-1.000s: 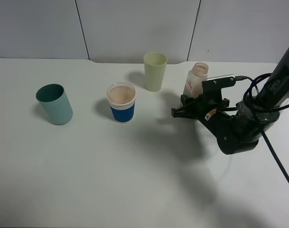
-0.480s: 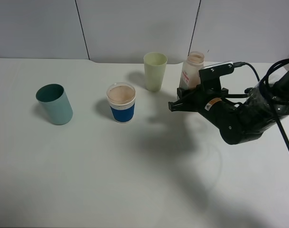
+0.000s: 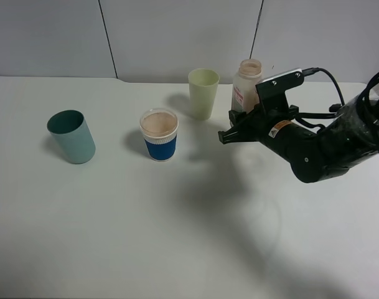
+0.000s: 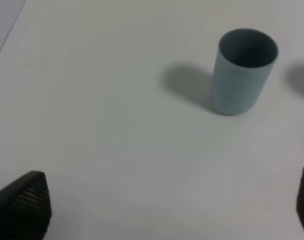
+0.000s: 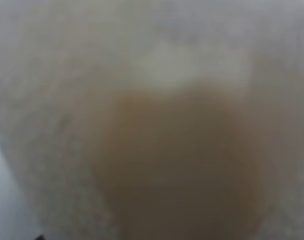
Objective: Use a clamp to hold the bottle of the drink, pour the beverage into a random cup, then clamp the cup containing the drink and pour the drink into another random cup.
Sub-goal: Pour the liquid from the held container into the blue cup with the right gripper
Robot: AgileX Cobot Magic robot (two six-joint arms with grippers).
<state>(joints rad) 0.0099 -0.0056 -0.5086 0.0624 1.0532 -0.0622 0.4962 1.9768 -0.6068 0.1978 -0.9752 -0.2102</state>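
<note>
Translucent bottle (image 3: 247,80) half behind black arm (image 3: 313,152)

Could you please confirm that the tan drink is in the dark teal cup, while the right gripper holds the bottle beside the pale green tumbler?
Not quite. The exterior high view shows the tan drink in the white cup with the blue band; the teal cup shows no drink. The rest stands: the right gripper holds the bottle beside the pale green tumbler.
</note>
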